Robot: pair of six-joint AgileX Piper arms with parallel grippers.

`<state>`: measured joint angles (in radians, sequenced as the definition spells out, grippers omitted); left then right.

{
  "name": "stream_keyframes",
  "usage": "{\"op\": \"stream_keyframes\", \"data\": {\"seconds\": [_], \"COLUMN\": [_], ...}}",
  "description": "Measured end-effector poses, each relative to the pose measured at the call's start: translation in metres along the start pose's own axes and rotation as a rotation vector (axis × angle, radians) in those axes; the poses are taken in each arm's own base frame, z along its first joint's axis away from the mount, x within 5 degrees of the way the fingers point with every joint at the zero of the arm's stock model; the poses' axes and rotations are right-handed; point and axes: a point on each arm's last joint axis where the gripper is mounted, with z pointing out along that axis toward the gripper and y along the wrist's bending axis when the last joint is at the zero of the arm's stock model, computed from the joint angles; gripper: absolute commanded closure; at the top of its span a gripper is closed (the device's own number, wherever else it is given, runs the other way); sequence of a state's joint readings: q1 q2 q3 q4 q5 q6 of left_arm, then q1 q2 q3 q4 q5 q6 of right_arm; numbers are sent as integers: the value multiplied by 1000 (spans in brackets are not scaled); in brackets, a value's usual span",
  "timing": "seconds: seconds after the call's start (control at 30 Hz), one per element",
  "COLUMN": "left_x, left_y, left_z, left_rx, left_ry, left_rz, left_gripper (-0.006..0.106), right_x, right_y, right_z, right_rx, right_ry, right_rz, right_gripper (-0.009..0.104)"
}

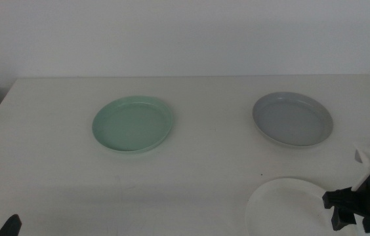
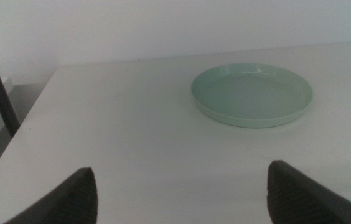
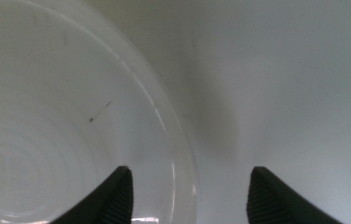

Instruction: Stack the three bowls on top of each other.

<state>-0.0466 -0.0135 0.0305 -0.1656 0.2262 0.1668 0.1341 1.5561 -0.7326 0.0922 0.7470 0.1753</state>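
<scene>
Right tool [image 3: 188, 186] spread astride white bowl [image 1: 283, 206] rim; left tool [image 2: 182, 193] spread, waiting.

Bare robot test bench or laboratory set-up, not a home: a plain white tabletop [image 1: 191, 170] stands against an unadorned white wall [image 1: 185, 33], carrying only three plain dishes, the mint green bowl [image 1: 133, 124], the grey bowl [image 1: 292, 118] and the white bowl [image 1: 283, 208]. The right end effector [image 1: 344, 207] of a dark robot arm reaches in over the tabletop's right edge
</scene>
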Motion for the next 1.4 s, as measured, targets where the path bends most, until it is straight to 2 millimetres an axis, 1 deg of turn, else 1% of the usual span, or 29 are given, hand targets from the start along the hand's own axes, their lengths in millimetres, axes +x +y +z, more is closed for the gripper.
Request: {"op": "stream_keyframes", "data": {"seconds": [0.03, 0.1, 0.27, 0.3, 0.47, 0.53, 0.6, 0.7, 0.83, 0.9, 0.97, 1.07, 1.2, 1.3, 1.4], "left_x": [0, 0, 0, 0, 0, 0, 0, 0, 0, 0, 0, 0, 0, 0, 0], "left_y": [0, 0, 0, 0, 0, 0, 0, 0, 0, 0, 0, 0, 0, 0, 0], "left_z": [0, 0, 0, 0, 0, 0, 0, 0, 0, 0, 0, 0, 0, 0, 0], "left_rx": [0, 0, 0, 0, 0, 0, 0, 0, 0, 0, 0, 0, 0, 0, 0], "left_ry": [0, 0, 0, 0, 0, 0, 0, -1, -1, -1, -1, -1, -1, -1, -1], "left_rz": [0, 0, 0, 0, 0, 0, 0, 0, 0, 0, 0, 0, 0, 0, 0], "left_gripper": [3, 3, 3, 3, 3, 3, 3, 3, 3, 3, 3, 3, 3, 3, 3], "right_x": [-1, -2, -4, -4, -3, -3, -6, -12, -21, -26, -32, -41, -52, -60, -64], "right_y": [0, 0, 0, 0, 1, 4, 10, 25, 53, 69, 83, 104, 127, 138, 144], "right_z": [2, 7, 11, 12, 8, 1, -10, -28, -46, -53, -56, -52, -34, -17, -2], "right_rx": [0, 3, 4, 4, -3, -7, -15, -32, -79, -111, -132, -150, -151, -145, -142], "right_ry": [5, 16, 13, 13, 9, 7, -11, -39, -93, -115, -126, -120, -86, -54, -31], "right_rz": [2, 4, 5, 5, 7, -2, -14, -38, -89, -102, -122, -154, -187, -194, -192], "right_gripper": [56, 65, 95, 96, 96, 96, 96, 96, 95, 95, 95, 95, 95, 95, 95]}}
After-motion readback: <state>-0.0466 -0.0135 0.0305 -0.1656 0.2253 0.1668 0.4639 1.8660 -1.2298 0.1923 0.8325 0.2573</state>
